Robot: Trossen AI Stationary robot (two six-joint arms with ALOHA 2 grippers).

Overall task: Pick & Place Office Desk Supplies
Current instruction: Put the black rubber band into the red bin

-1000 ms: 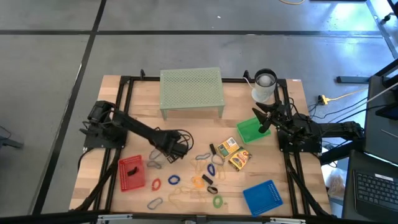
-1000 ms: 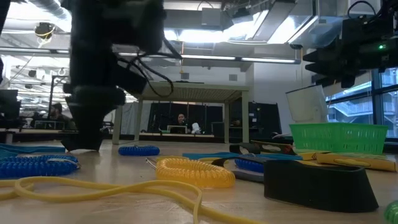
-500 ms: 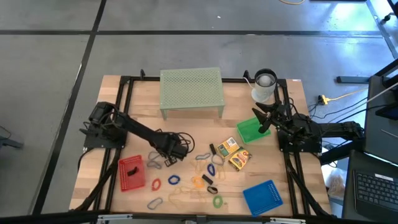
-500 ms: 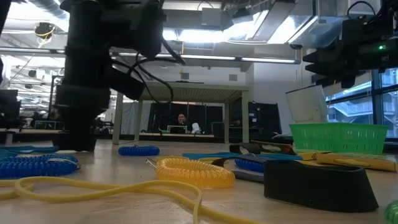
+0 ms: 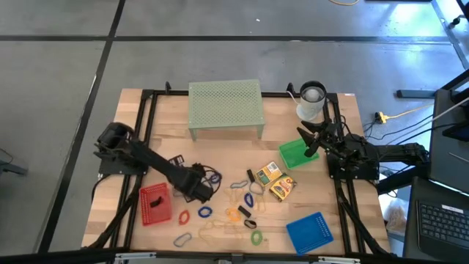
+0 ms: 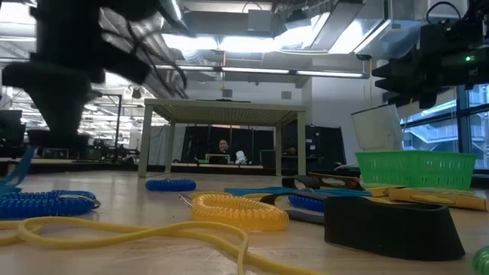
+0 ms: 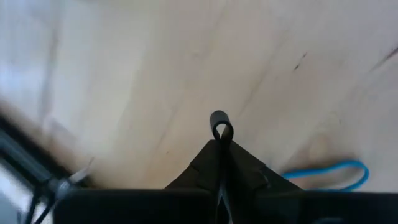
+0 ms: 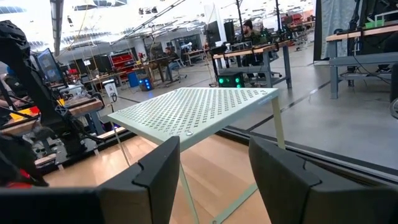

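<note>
High view shows the pale wooden worktop with a pale green mesh riser at its far edge. Near the right front corner lies a flat blue plastic tray; a red plastic tray sits toward the left front, and a green plastic tray stands by the right edge.

Across the left half reaches the left arm, its left gripper just beside the red tray's right side. Its jaws are pressed together, and the left wrist view shows a small dark loop pinched at their tip above the bare wood, with a thin blue ring lying on the worktop nearby. What exactly the loop belongs to I cannot tell.

At the right edge waits the right gripper, over the green tray, its jaws spread wide with nothing between them.

Two little yellow boxes lie side by side right of centre. Around the front middle are scattered small coloured rings: red, blue, green, and blue-grey elastic bands.
</note>
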